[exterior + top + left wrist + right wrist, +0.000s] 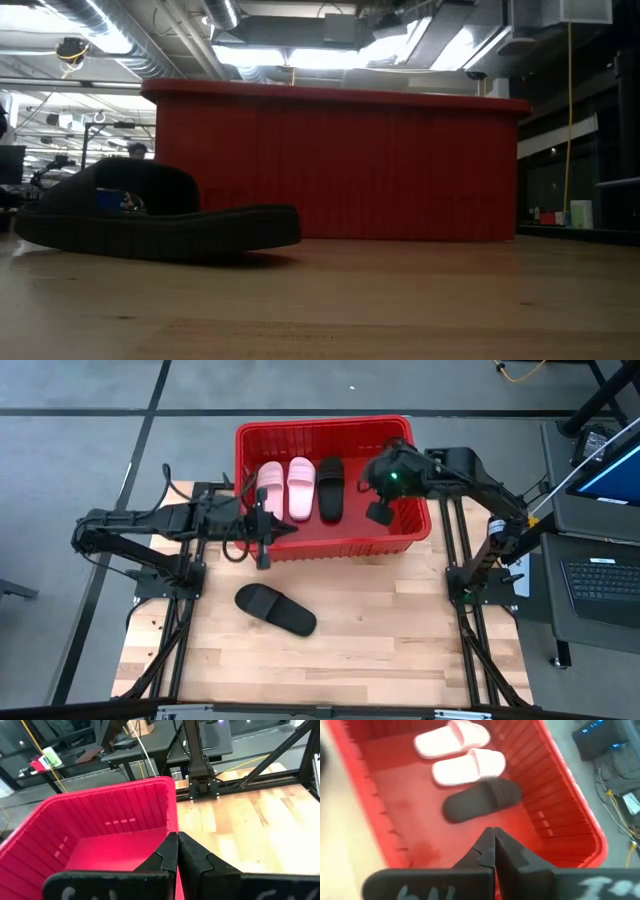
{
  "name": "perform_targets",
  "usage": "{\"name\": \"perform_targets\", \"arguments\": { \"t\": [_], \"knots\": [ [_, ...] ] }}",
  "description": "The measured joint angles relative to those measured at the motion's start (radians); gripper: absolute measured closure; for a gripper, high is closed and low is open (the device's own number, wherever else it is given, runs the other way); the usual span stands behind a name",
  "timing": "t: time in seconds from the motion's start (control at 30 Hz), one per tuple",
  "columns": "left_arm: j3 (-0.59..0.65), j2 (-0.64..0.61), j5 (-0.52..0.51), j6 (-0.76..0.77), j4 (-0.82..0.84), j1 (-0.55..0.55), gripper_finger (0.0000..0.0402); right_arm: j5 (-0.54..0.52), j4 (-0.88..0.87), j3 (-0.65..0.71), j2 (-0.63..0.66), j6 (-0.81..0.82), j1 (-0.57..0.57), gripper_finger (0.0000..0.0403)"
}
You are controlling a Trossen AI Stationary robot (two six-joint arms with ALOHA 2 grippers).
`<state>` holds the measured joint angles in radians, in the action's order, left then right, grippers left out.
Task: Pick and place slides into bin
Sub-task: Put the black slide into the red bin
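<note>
The red bin [400, 540] stands at the table's far middle. Two pale pink slides [271, 489] [302, 487] and one black slide [331, 487] lie side by side on its floor, soles down; the right wrist view shows them too [452, 737] [470, 767] [482, 800]. Another black slide [275, 610] [150, 215] lies sole down on the bare table, nearer than the bin. My right gripper [380, 512] [493, 850] hangs shut and empty above the bin's right part. My left gripper [285, 530] [177, 852] is shut and empty above the bin's near wall [100, 835], at its left part.
The wooden table top [400, 630] lies bare to the right of and nearer than the loose black slide. Both arms' frames stand at the table's left [165, 575] and right [470, 575] sides. A desk with a laptop [600, 575] is beyond the right edge.
</note>
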<state>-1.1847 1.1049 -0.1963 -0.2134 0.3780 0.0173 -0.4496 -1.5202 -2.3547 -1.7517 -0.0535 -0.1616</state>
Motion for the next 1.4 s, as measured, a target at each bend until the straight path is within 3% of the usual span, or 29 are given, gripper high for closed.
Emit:
{"name": "perform_targets", "arguments": {
  "t": [0.13,0.33,0.53,0.7,1.03,1.23,1.4],
  "knots": [
    [0.0,0.0,-0.111,0.081,0.002,-0.095,0.0398,0.0,-0.015,0.011,0.001,0.031,0.096,0.0401],
    [0.0,0.0,-0.144,0.203,0.038,-0.205,0.0398,0.0,0.07,0.169,-0.001,0.071,0.221,0.0401],
    [0.0,0.005,-0.368,0.381,0.147,-0.342,0.0399,0.0,0.181,0.357,0.001,0.156,0.338,0.0402],
    [0.0,0.031,-0.466,0.536,0.238,-0.469,0.04,0.0,0.304,0.467,0.002,0.198,0.427,0.0402],
    [0.0,0.058,-0.485,0.829,0.499,-0.639,0.0398,0.008,0.615,0.546,0.003,0.152,0.567,0.0401],
    [0.0,0.058,-0.486,0.946,0.615,-0.71,0.0399,0.008,0.797,0.545,0.003,0.097,0.568,0.0399],
    [0.0,0.052,-0.49,0.989,0.666,-0.774,0.0399,0.008,0.819,0.546,-0.004,0.13,0.543,0.0397]
  ]
}}
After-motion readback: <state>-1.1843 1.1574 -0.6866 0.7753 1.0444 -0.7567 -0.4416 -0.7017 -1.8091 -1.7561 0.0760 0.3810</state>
